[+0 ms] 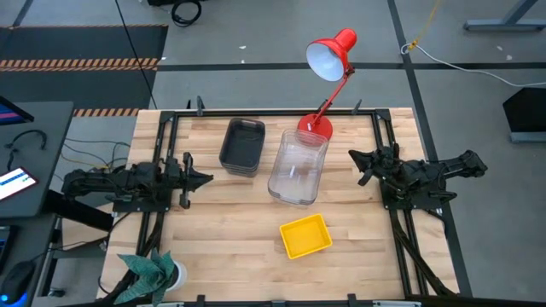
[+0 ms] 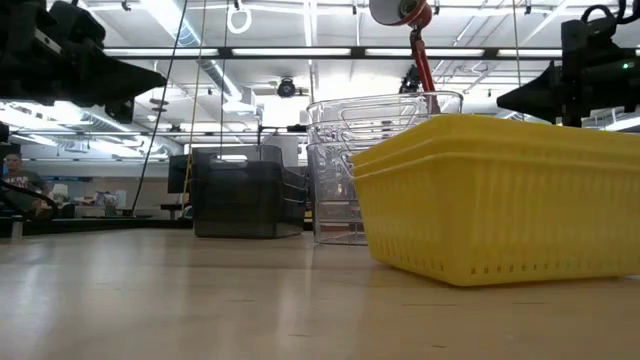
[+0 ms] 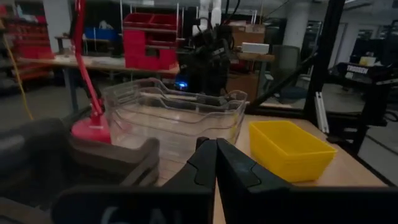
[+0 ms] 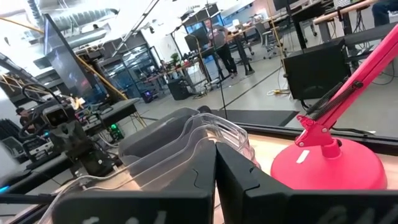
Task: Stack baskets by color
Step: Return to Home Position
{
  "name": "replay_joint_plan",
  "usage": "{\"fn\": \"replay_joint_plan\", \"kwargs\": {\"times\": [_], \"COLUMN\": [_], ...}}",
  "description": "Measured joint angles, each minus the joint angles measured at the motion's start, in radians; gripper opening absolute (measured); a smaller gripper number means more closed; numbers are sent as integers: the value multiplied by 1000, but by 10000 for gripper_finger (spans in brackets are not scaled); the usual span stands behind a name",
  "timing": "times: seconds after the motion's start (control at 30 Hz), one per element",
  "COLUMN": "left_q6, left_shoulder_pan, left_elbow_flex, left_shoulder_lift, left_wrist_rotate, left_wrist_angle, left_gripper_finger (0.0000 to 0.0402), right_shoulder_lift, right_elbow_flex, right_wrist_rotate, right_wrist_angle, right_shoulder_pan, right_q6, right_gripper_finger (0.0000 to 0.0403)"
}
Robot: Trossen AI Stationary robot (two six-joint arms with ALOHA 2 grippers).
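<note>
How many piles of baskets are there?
3: a dark grey pile at the back, a clear pile beside it, a yellow pile nearer the front. More may hide nested inside.

text: none readable | left end effector lettering (blurred)

Two matte black, blocky jointed arms: left arm at nine o'clock, right arm at three o'clock. Each ends in dark, wedge-shaped fingers. Faint pale lettering marks the left wrist.
</note>
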Motion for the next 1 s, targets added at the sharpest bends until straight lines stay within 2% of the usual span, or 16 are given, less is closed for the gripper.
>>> {"fn": "replay_joint_plan", "kwargs": {"times": [0.4,0.73,1.0], "left_q6": [-21,-20,-18], "left_shoulder_pan": [0,0,0], "left_elbow_flex": [0,0,0], "left_shoulder_lift": [8,8,8], "left_wrist_rotate": [0,1,1], "left_wrist_angle": [-1,0,2], "left_gripper_finger": [12,29,20], "right_shoulder_lift": [0,0,0], "right_elbow_flex": [0,0,0], "right_wrist_rotate": [0,-1,-1], "right_wrist_angle": [5,5,5], "right_shoulder_pan": [0,0,0], "right_q6": [8,8,8], "right_gripper_finger": [14,14,14]}}
